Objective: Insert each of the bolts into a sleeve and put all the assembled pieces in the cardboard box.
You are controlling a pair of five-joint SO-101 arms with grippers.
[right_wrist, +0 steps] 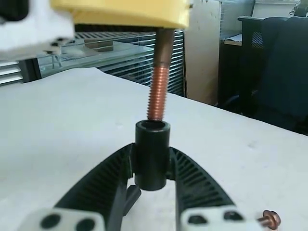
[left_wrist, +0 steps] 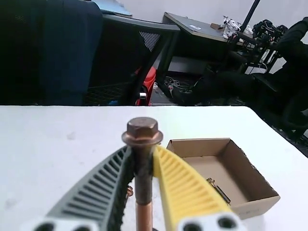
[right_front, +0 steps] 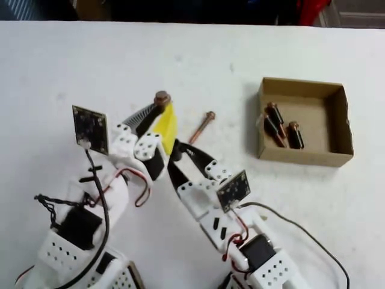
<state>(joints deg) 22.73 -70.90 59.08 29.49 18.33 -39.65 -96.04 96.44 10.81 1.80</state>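
The left wrist view is showing the left claw [left_wrist: 143, 155] clenching a copper-coloured bolt [left_wrist: 142, 132] just under its flanged hexagonal head. The bolt is sitting between one ribbed grey finger [left_wrist: 96, 192] and one ribbed yellow finger [left_wrist: 180, 185], with its shaft pointing down. The right wrist view is giving what that angle is hiding: the bolt's threaded end is standing upright over a smooth black cylindrical sleeve [right_wrist: 151, 154], its tip right at the sleeve's open mouth. The right claw [right_wrist: 151, 161] is grasping that sleeve between ribbed black fingers. From the high view, the two claws are meeting near the middle of the white table [right_front: 90, 60]. A second bolt [right_front: 202, 127] is lying loose just beside them, between the claws and the cardboard box [right_front: 301, 155]. The box is standing open-topped, plain brown and square-walled. It is holding a few assembled pieces [right_front: 295, 135], dark sleeves with copper heads, lying flat near the wall closest to the claws.
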